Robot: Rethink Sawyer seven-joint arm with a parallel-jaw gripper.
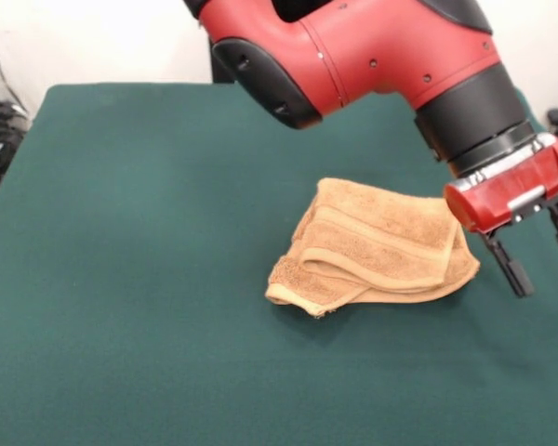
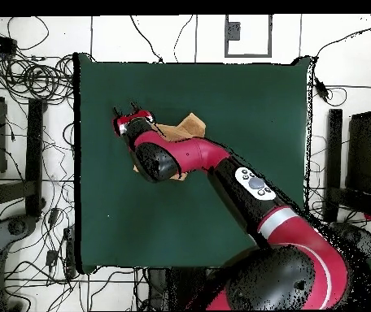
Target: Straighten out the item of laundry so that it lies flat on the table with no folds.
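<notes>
The orange-tan towel (image 1: 372,246) lies crumpled and folded over itself on the dark green table (image 1: 121,232), right of centre in the front view. Its border bands and lighter hem show along the front folds. No white tag shows. My gripper (image 1: 539,258) hangs just right of the towel's right edge, open and empty, its two black fingers (image 1: 511,269) apart and clear of the cloth. In the overhead view the arm covers most of the towel (image 2: 187,126); the gripper (image 2: 126,110) sits to its left over the table (image 2: 246,162).
The red arm crosses the top of the front view and, in the overhead view, reaches from the base at the bottom right. Cables and dark equipment (image 2: 26,81) lie on the floor beyond the table's edges.
</notes>
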